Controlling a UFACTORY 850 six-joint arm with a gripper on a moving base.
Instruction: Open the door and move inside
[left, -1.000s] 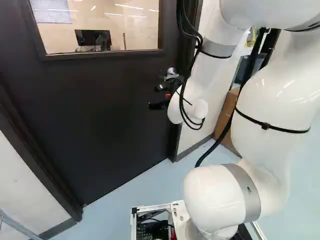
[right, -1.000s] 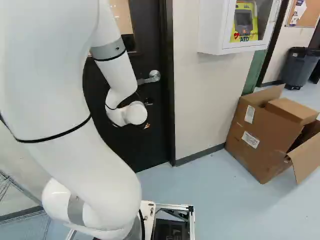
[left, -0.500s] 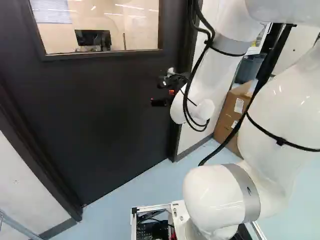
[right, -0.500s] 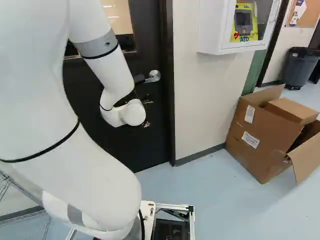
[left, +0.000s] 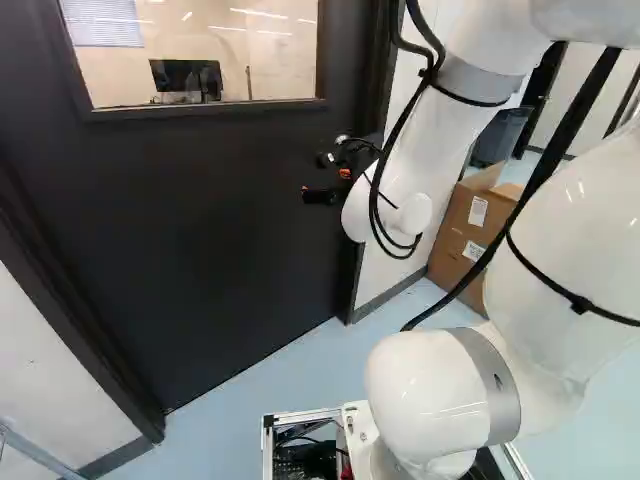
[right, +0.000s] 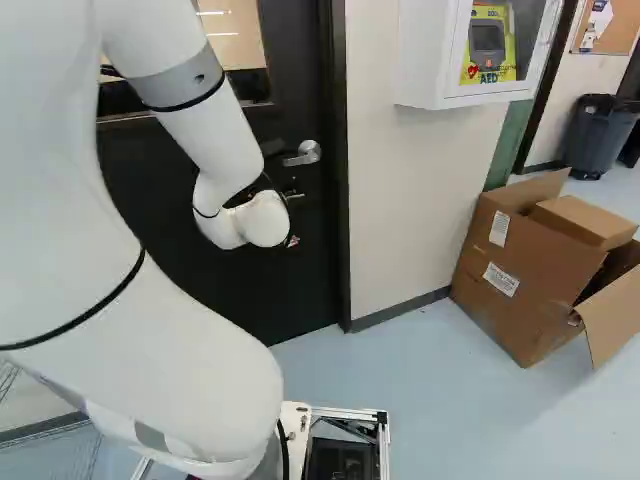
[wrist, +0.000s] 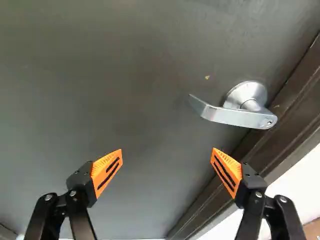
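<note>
Wall (right: 405, 200): pale, on both sides of the door, a grey skirting along its foot.
Floor (right: 420, 400): light blue, running from near up to door and wall.
Door (left: 200, 230): dark, flat, shut in its place, straight ahead and left of the wall that bears the cabinet.
Frame (right: 338, 170): dark, down both sides of the door.
Arm (left: 430, 390): white, rising near, its far end bent down before the right part of the door; black cable (left: 500, 240) slung along it.
Window (left: 280, 65): set high in the door; a dark monitor (left: 185, 76) shows through it.
Box (right: 500, 260): brown cardboard, flaps up, on the floor at the right, close to the wall.
Bin (right: 597, 140): grey, far right, beyond the box.
Cabinet (right: 425, 50): white, on the wall right of the door, a yellow-and-grey unit (right: 487, 45) within.
Gripper (left: 312, 178): black, at the arm's far end, facing the door near its right edge.
Jaws: open, fingers wide apart, orange pads (wrist: 107, 172) facing each other, bare door showing between.
Handle (wrist: 235, 116): silver lever on a round plate, at the door's right edge, pointing left; ahead of the gripper (wrist: 166, 154) and off toward the frame, apart from both fingers.
</note>
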